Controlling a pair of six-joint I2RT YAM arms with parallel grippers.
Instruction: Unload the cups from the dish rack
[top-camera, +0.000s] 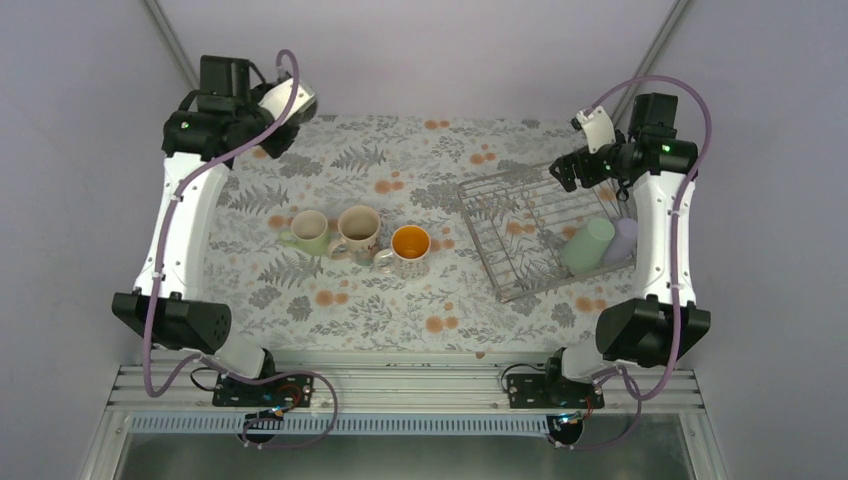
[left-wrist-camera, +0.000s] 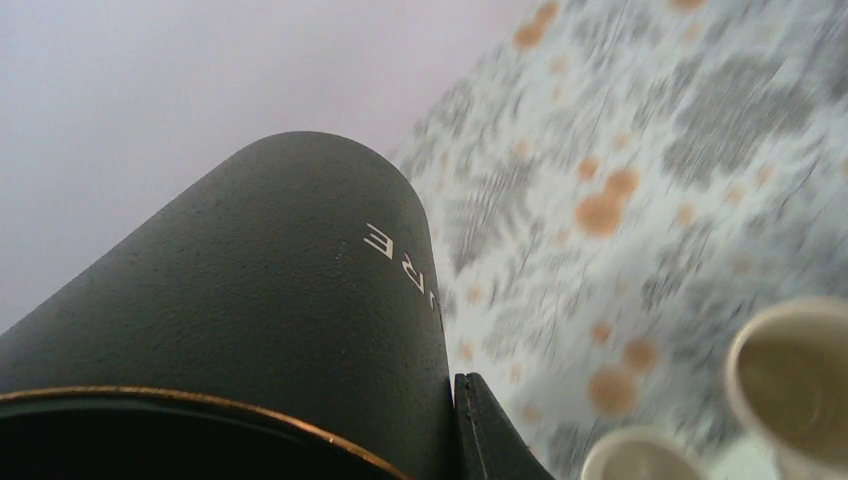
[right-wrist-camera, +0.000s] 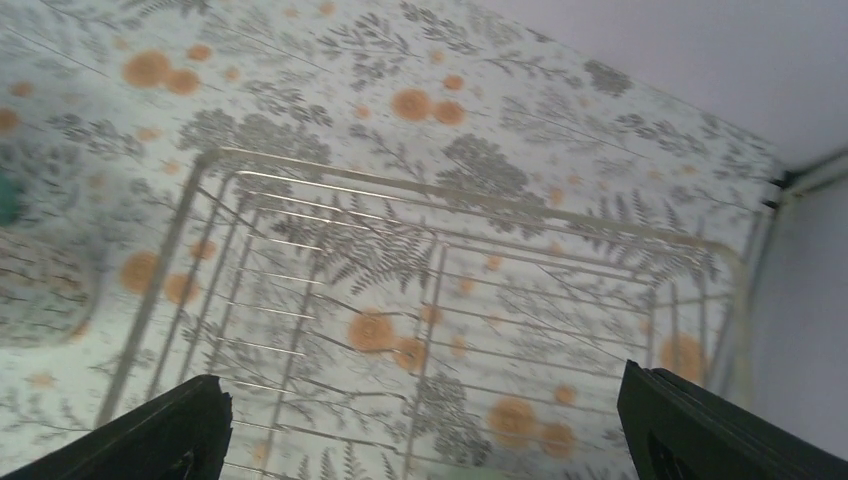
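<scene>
My left gripper (top-camera: 255, 138) is raised over the table's far left corner, shut on the black mug (left-wrist-camera: 250, 300). One finger (left-wrist-camera: 490, 430) presses on the mug's wall; the other is hidden. The pale green mug (top-camera: 310, 232), the cream patterned mug (top-camera: 358, 230) and the mug with the orange inside (top-camera: 410, 246) stand in a row mid-table. The wire dish rack (top-camera: 500, 215) sits on the right. The green tumbler (top-camera: 588, 245) and the lavender tumbler (top-camera: 625, 238) stand upside down in its near right end. Above the rack's far end my right gripper (right-wrist-camera: 420, 400) hangs open, nothing between its fingers.
A floral cloth (top-camera: 400, 300) covers the table. Grey walls close in at the back and on both sides. The arm bases stand on a metal rail (top-camera: 400, 385) at the near edge. Two pale mug rims (left-wrist-camera: 800, 370) show low in the left wrist view.
</scene>
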